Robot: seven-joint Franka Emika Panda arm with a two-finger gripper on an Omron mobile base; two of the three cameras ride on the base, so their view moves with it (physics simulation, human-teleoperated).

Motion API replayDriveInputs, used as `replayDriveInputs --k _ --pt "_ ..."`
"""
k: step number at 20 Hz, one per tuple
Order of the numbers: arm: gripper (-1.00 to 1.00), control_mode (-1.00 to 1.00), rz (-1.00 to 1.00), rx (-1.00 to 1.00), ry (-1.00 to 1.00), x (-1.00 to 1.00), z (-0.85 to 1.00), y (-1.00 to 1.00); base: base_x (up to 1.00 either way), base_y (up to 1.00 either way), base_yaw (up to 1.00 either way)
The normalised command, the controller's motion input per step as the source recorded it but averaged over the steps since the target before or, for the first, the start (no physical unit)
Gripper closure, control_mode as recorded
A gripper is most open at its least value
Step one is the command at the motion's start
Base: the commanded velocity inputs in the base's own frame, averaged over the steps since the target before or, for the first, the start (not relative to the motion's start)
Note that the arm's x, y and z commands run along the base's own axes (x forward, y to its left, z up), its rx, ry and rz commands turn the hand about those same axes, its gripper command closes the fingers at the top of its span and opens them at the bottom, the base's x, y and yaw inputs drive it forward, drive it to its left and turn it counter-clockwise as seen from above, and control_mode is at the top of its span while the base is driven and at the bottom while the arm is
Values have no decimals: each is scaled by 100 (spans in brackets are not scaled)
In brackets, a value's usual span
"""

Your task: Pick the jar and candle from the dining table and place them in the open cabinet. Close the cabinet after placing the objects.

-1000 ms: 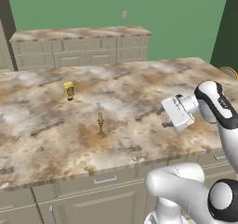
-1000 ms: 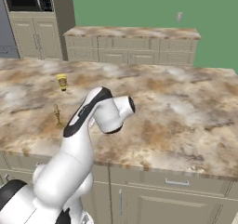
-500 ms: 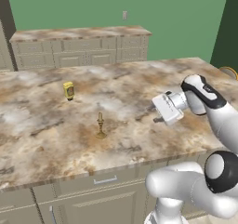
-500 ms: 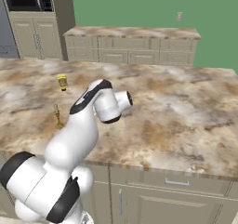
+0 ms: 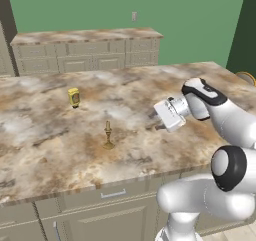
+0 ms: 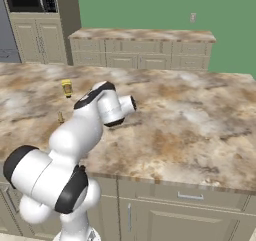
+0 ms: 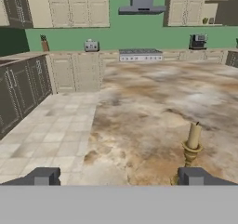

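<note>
- Swinging further left over the last second, the white arm has carried its wrist from the 3 o'clock edge of the left base view in towards the middle, high over the desk (image 5: 150,85).
- Nothing on the marbled brown-and-white top has shifted in that time.
- From the left base view, the pincer (image 5: 161,119) points towards 9 o'clock, hovering well above the stone surface.
- Its two dark fingertips (image 7: 44,176) stand as wide apart as they go, with nothing between them.
- A slim cream candle (image 5: 108,135) on a brass holder stands upright on the desk, at about 9 o'clock from the pincer, with bare stone between them.
- From the hand camera, the candle (image 7: 193,141) stands near the front, at about 4 o'clock, just above the right fingertip and off the line between the two tips.
- A small yellow container (image 5: 74,97) with a dark label stands at about 11 o'clock from the candle, well apart from it.
- From the right base view, the yellow container (image 6: 67,87) sits at 9 o'clock, and the arm's elbow covers most of the candle.
- A second marbled counter (image 5: 85,36) with beige drawers runs along the green wall at 12 o'clock.
- I cannot make out the jar.
</note>
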Motion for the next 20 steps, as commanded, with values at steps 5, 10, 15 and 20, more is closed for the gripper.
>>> replayDriveInputs --k 5,10,15,20 --pt "-100 -100 2 0 0 19 -16 25 0 0 0" --pt "-100 -100 2 0 0 18 -15 31 0 0 0" --pt "-100 -100 1 0 0 17 -13 27 0 0 0" --pt "-100 -100 2 0 0 19 -10 19 0 0 0"
